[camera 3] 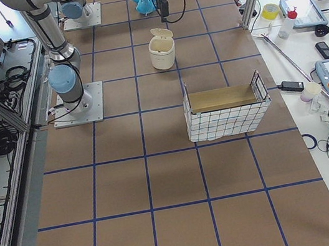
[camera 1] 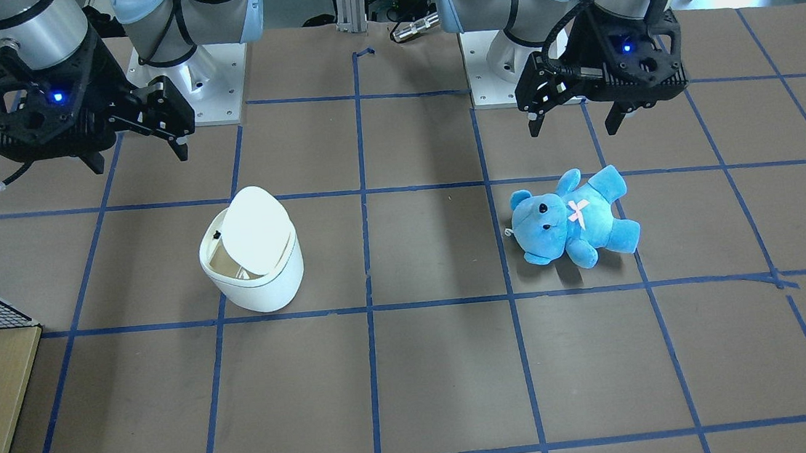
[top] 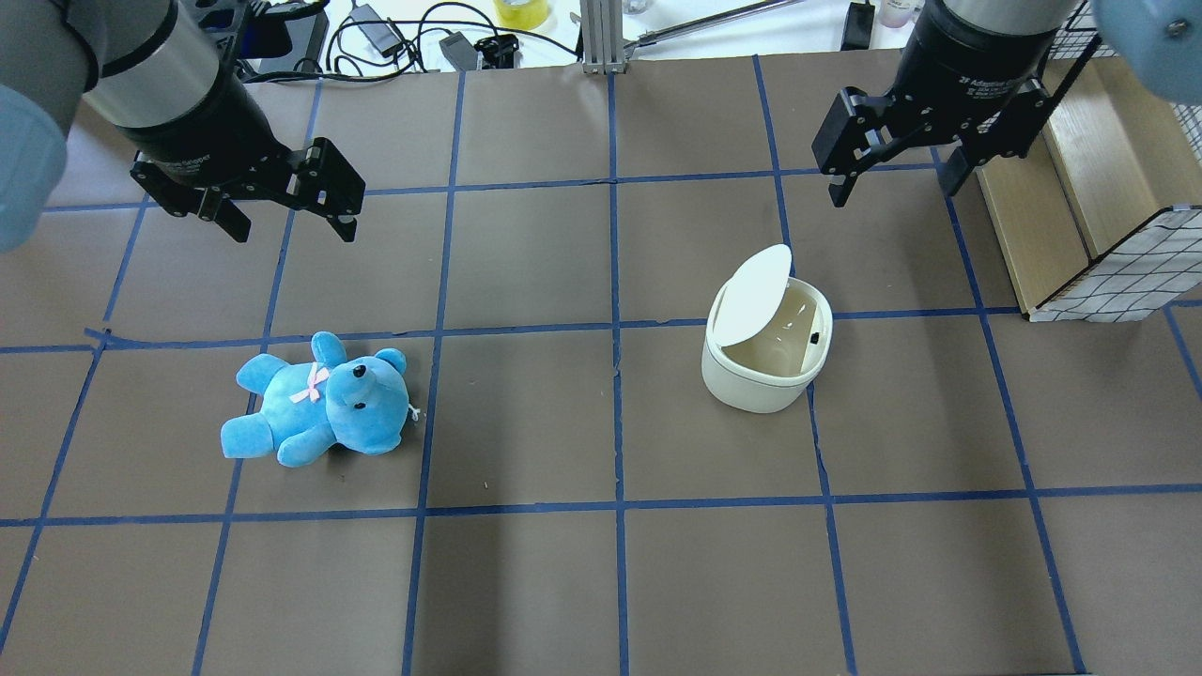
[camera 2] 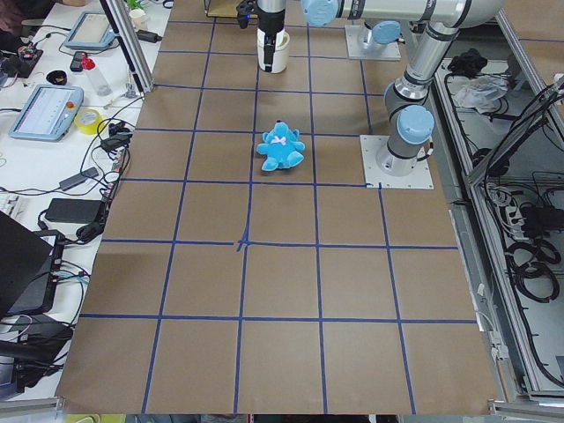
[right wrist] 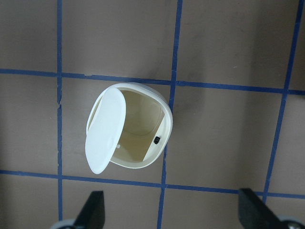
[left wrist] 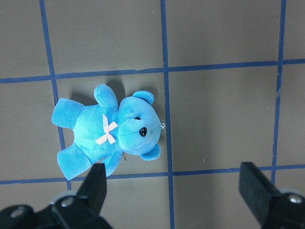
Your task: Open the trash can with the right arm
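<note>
The white trash can point(top: 751, 380) stands on the table with its lid point(top: 751, 296) tipped up, and the beige inside shows. It also shows in the front view point(camera 1: 262, 286) and the right wrist view point(right wrist: 167, 119). My right gripper point(top: 894, 192) hangs open and empty, high above the table, just beyond the can and apart from it; it also shows in the front view point(camera 1: 139, 155) and its wrist view point(right wrist: 174, 212). My left gripper point(top: 293, 230) is open and empty above the blue teddy bear point(top: 319, 399), which lies on its back.
A wire-mesh basket with wooden sides point(top: 1080, 216) stands by the table's far edge, close to my right arm. Blue tape lines grid the brown table. Cables and small tools lie beyond the far edge.
</note>
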Robot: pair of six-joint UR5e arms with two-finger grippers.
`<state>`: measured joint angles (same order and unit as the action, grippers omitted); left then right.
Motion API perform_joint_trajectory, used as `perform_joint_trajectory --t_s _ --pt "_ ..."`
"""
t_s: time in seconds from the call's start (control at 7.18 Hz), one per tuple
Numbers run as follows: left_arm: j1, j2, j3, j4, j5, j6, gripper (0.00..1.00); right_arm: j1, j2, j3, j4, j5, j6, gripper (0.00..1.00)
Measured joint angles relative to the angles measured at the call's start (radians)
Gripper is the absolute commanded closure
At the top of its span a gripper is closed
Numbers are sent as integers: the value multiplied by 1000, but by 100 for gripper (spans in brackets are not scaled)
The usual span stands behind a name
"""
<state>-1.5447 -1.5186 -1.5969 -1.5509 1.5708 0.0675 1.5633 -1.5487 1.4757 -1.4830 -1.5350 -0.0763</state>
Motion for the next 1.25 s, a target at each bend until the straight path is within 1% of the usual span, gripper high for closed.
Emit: perform_joint_trajectory --t_s 0.28,0.56,0.7,0.97,1.25 --pt "0 0 0 0 0 0 0 0 -11 35 -111 2 19 0" --pt "0 0 0 0 0 0 0 0 -38 93 -221 -5 19 0" --pt "0 0 0 0 0 0 0 -1 -43 105 -253 -16 17 0" --pt "0 0 0 0 0 0 0 -2 -62 108 -256 -71 11 0" --pt "0 0 0 0 0 0 0 -3 -74 87 -176 -97 9 0"
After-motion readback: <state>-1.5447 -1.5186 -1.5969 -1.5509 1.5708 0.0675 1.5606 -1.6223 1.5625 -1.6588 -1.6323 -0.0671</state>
